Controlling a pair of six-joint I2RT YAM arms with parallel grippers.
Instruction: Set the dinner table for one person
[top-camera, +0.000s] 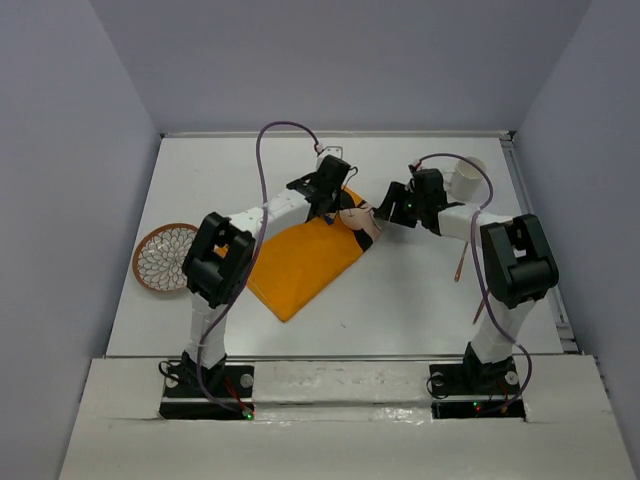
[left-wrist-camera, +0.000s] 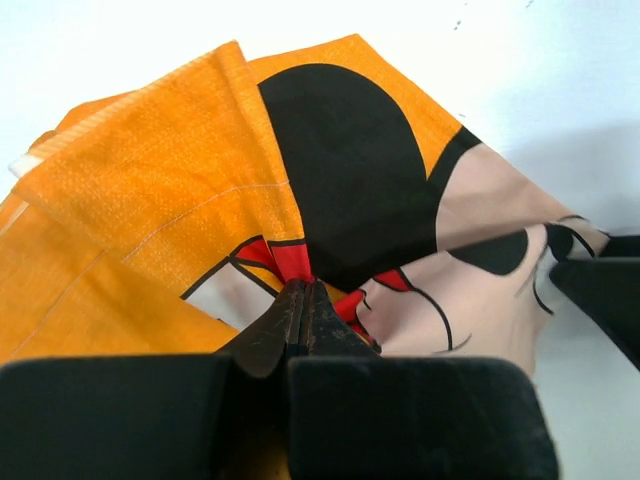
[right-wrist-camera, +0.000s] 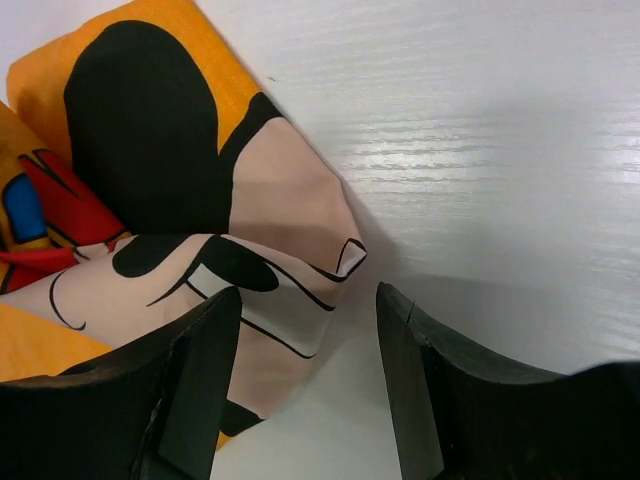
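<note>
Closest to my left wrist lens, the left gripper (left-wrist-camera: 303, 298) has its jaws pressed fully together on a raised fold of the orange cartoon-mouse placemat (left-wrist-camera: 150, 190), pinching it at the red patch of the print. The cloth bunches up ahead of the fingertips and lies flatter behind and to their left. The right gripper (right-wrist-camera: 305, 300) stands wide apart and grips nothing. Its left finger (right-wrist-camera: 200, 380) sits over the crumpled corner of the placemat, and its right finger is over bare surface. From overhead, the two grippers face each other across that corner, near but not touching. The dinner table (right-wrist-camera: 480, 130) lies directly under both hands and carries everything. A white cup (top-camera: 467, 178) stands just beyond the right gripper. A patterned plate (top-camera: 163, 258) rests well apart from the left gripper, back beside that arm's elbow.
</note>
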